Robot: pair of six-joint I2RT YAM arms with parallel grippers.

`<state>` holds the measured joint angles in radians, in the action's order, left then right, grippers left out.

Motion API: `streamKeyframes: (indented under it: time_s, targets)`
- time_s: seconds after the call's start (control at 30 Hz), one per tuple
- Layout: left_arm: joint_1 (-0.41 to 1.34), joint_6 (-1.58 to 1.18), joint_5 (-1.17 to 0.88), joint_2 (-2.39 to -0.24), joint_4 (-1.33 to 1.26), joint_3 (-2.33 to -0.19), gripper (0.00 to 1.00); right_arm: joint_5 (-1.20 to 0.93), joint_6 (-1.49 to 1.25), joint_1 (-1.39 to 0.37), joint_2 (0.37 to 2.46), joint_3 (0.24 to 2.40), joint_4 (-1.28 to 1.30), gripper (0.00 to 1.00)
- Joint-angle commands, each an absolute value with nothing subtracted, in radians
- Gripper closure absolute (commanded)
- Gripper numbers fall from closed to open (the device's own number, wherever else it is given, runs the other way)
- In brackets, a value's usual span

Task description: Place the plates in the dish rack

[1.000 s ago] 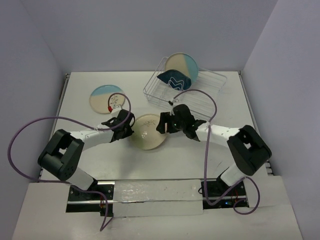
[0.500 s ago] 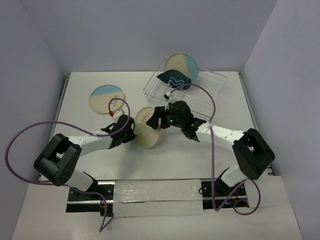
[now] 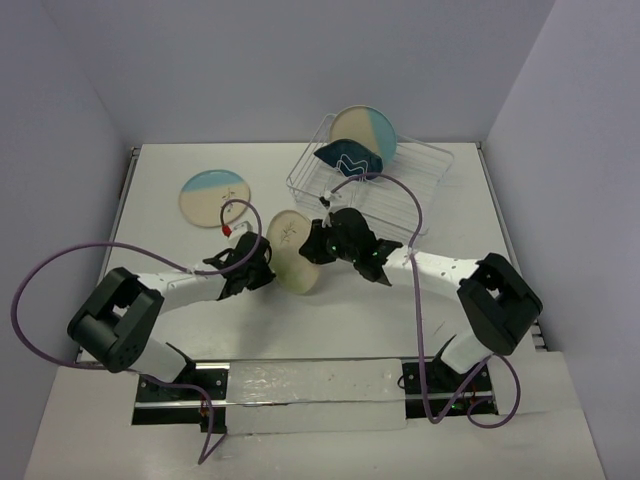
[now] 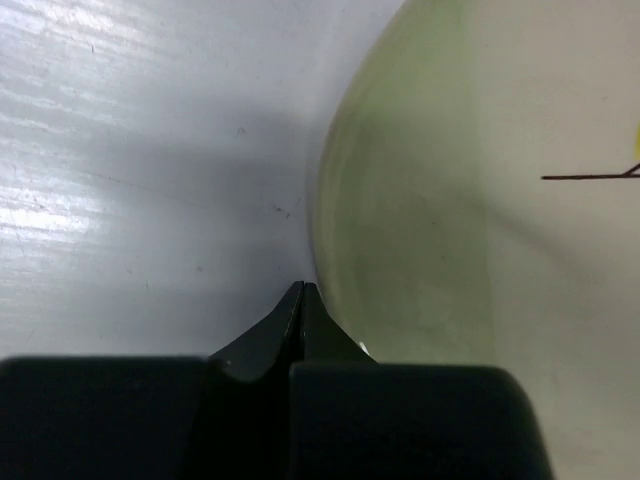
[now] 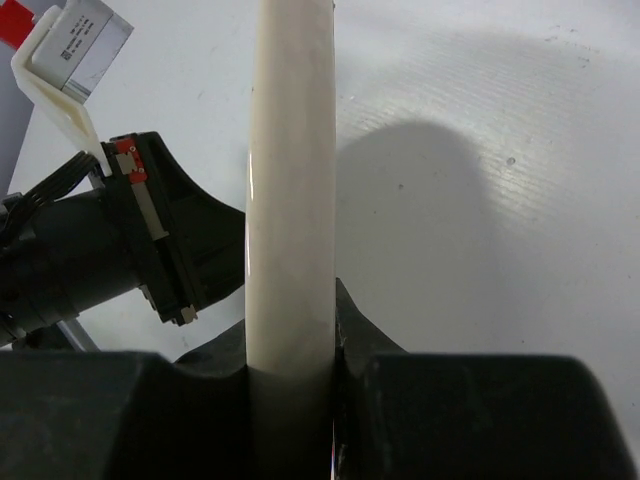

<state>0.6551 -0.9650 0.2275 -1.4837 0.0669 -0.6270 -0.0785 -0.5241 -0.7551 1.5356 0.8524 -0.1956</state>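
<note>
The cream plate [image 5: 290,180] between the fingers [image 5: 355,340] of the right gripper [image 5: 290,345] is smooth glazed ceramic, glossy, with 1 bright highlight along the rim. Its 2 fingers are matt black plastic, as are those of the left gripper [image 4: 302,300]. The table [image 5: 500,200] beyond the fingertips is white, satin and faintly streaked. The dish rack [image 3: 425,170] is thin, shiny wire.

Cream plate [image 3: 292,252] stood on edge mid-worktop [image 3: 330,325], with the left gripper [image 3: 265,270] crowding its 8 o'clock and the right gripper [image 3: 312,248] its 3. Dish rack [image 3: 422,172] blocked 1 o'clock. Flat two-tone plate [image 3: 214,197] lay at 10. Bare worktop ran from 5 to 7.
</note>
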Motion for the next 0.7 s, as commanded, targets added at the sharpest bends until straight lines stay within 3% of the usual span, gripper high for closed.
streamKeyframes:
  time_s: [0.0,0.07,0.23,0.3,0.37,0.67]
  targets:
    - [0.663,-0.955,0.218,-1.432,0.138,-0.65,0.97,-0.002,-0.406,-0.761,1.439,0.897,-0.201,1.0]
    - [0.663,-0.941,0.234,-1.398,0.158,-0.687,0.79,0.005,-0.348,-0.761,1.402,0.912,-0.199,1.0]
    - [0.662,-0.924,0.324,-1.267,0.249,-0.766,0.19,0.068,-0.117,-0.759,1.256,0.982,-0.181,1.0]
    - [0.66,-0.919,0.359,-1.22,0.279,-0.783,0.06,0.116,-0.017,-0.756,1.208,1.024,-0.182,1.0]
    - [0.646,-0.914,0.406,-1.169,0.308,-0.798,0.01,0.121,0.094,-0.749,1.158,1.066,-0.182,1.0]
    - [0.433,-0.884,0.416,-1.074,0.316,-0.765,0.01,-0.072,0.479,-0.611,1.186,1.314,-0.022,1.0]
